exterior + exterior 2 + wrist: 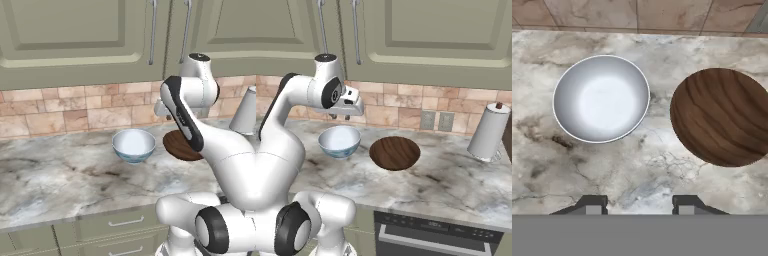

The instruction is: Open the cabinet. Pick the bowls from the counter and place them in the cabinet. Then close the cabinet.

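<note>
counter veined marble, 2 bowls on it | tan backsplash | cabinet closed | pincer apart, empty

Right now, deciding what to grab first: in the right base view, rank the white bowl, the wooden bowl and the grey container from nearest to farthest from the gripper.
1. White bowl, just below the gripper.
2. Wooden bowl, to the bowl's right.
3. Grey container, far right.

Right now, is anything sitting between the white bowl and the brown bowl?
No. In the hand view, just bare counter separates the white bowl from the brown bowl. They sit apart, not touching.
</note>
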Controlling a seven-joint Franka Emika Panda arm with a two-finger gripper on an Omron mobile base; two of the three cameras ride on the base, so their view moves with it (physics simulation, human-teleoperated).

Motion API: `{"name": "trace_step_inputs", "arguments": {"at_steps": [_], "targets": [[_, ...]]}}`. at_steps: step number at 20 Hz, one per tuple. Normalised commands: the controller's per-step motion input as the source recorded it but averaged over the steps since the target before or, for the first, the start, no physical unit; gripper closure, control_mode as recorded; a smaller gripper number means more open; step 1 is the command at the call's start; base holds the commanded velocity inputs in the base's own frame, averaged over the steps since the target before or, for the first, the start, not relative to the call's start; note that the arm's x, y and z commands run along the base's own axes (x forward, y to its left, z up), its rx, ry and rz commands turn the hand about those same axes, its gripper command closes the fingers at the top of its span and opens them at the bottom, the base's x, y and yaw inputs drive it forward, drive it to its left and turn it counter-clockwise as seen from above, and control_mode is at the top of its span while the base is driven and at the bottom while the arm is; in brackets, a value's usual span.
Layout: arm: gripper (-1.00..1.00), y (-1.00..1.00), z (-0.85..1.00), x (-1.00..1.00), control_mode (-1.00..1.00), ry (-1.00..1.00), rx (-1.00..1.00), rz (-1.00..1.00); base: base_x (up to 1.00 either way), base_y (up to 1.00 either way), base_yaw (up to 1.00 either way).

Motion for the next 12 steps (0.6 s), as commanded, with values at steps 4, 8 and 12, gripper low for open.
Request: {"name": "trace_step_inputs", "arguments": {"at_steps": [4,8,12], "targets": [[-1.0,0.0,0.13,-0.15,-1.0,-0.09,-0.02,0.0,0.0,0.0,0.0],[-1.0,-0.32,0.36,-0.48,-1.0,-0.23,0.0,0.01,0.0,0.0,0.0],[-1.0,-0.29,0.62,-0.24,-1.0,-0.19,0.0,0.0,0.0,0.0,0.0]]}}
